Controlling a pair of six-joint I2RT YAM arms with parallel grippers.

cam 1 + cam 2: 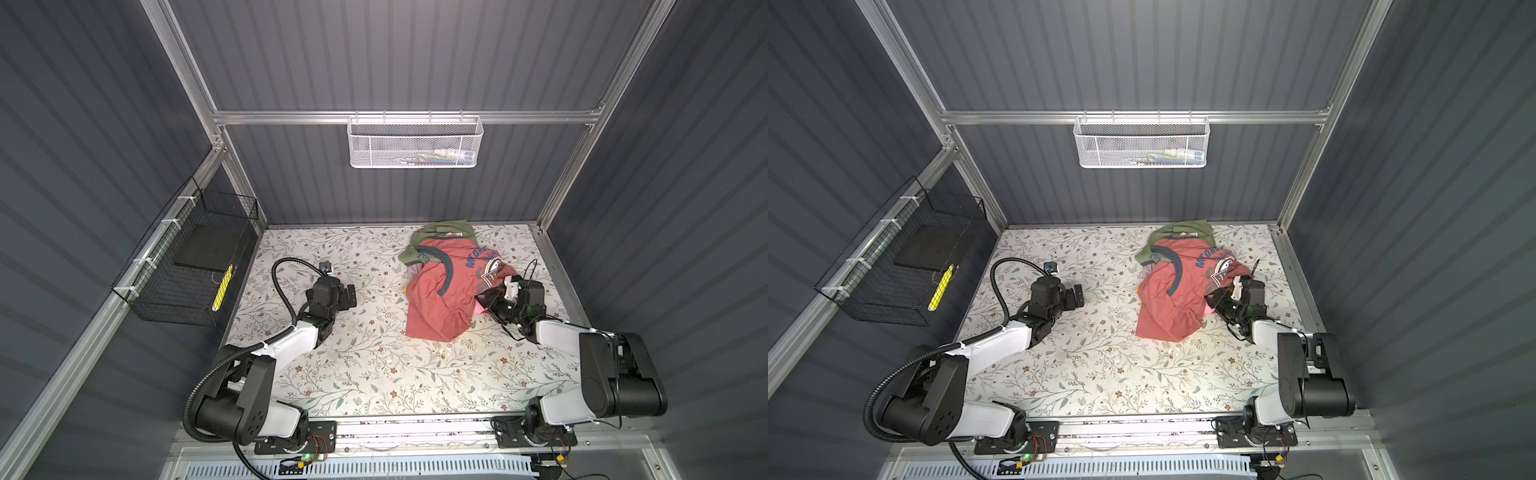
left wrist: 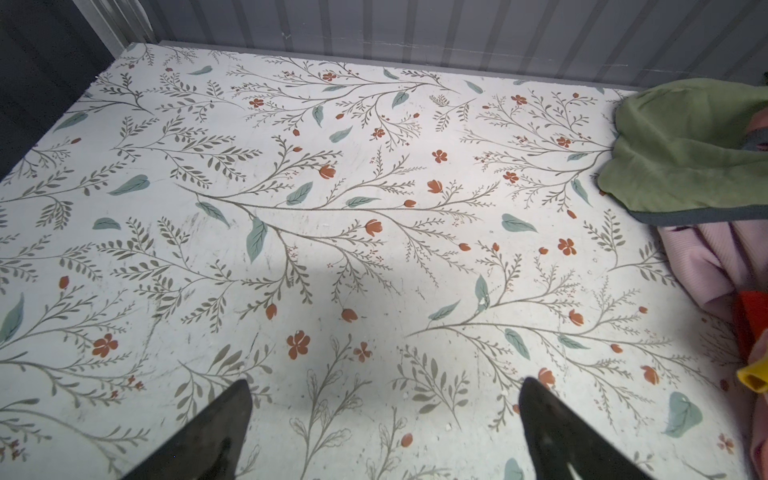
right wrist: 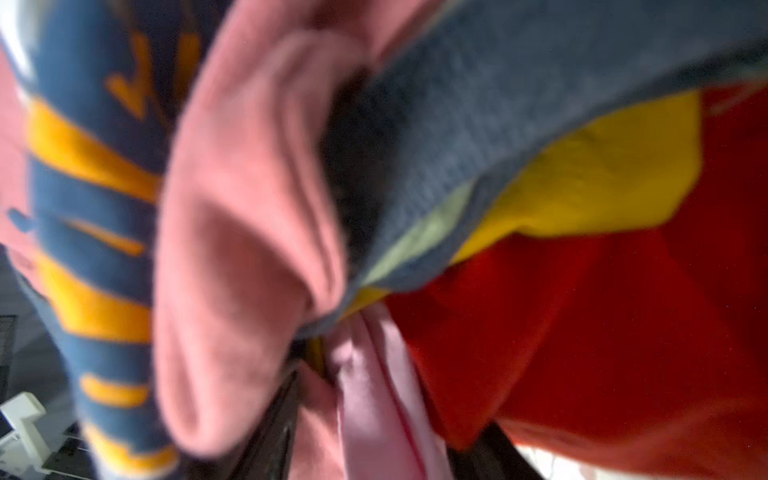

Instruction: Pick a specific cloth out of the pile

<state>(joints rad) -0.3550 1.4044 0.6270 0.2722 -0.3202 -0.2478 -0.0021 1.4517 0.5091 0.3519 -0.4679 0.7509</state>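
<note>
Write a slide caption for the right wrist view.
Blurred close-up: mustard-yellow cloth peeks between grey-blue trim and bright red garment.

A floral tabletop (image 1: 374, 365) lies pale under grey-green sprigs and small rust-red flowers, with faint scuffs visible in the left wrist view. Above the tabletop's far edge, a white mesh basket (image 1: 415, 145) hangs from a silver crossbar (image 1: 270, 117). It holds a few items too small to identify. Off the tabletop's left edge, a black wire basket (image 1: 174, 309) is fastened to a side rail by white zip ties (image 1: 172, 222). Inside it lie a flat black slab (image 1: 205, 248) and a yellow stick-like object (image 1: 222, 286). Dark grey ribbed walls (image 1: 374, 54) rise on three sides of the tabletop. A pale slotted strip (image 1: 374, 468) runs along its near edge.
</note>
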